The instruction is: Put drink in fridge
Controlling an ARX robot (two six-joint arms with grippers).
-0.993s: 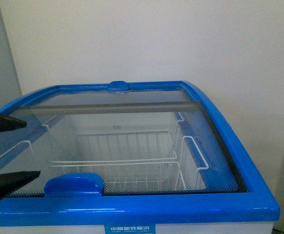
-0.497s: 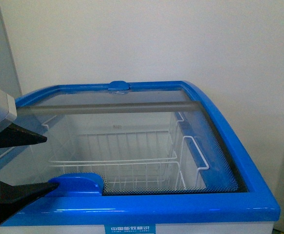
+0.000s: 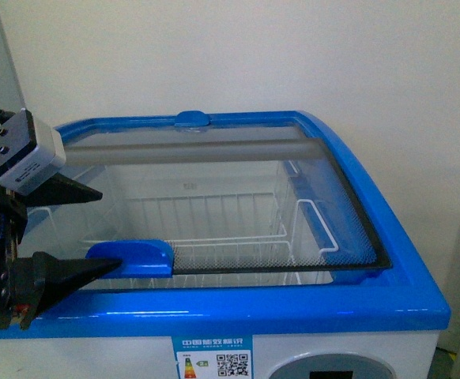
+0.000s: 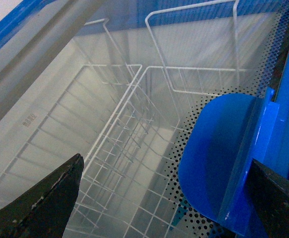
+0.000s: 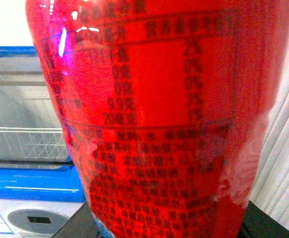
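since a second ago the left end effector (image 3: 111,229) has come further in from the lower left of the front view, and the glass lid (image 3: 214,181) sits further back, leaving a narrow strip open along the front rim of the fridge (image 3: 356,304). its fingers are spread wide, one above and one below, and the lower tip meets the blue handle (image 3: 131,257) on the lid's front edge. in the left wrist view the handle (image 4: 219,153) stands between the two dark fingers (image 4: 50,198), with the wire basket (image 4: 124,148) showing through the glass. that placement looks meant for pushing the lid back, so the opening grows wide enough for a bottle. the drink (image 5: 149,114) is not in the front view. it fills the right wrist view, upright and very close to the lens, with the fridge small at the left edge behind it, so it waits away from the opening. the right end effector (image 5: 167,218) appears pressed onto its lower part, with dark finger shapes hugging both bottom sides. its label is glossy red, covered in dense small dark print set in ruled boxes, with a pale scuffed patch at lower right and a hint of blue at the bottom. neither cap nor liquid is in view.
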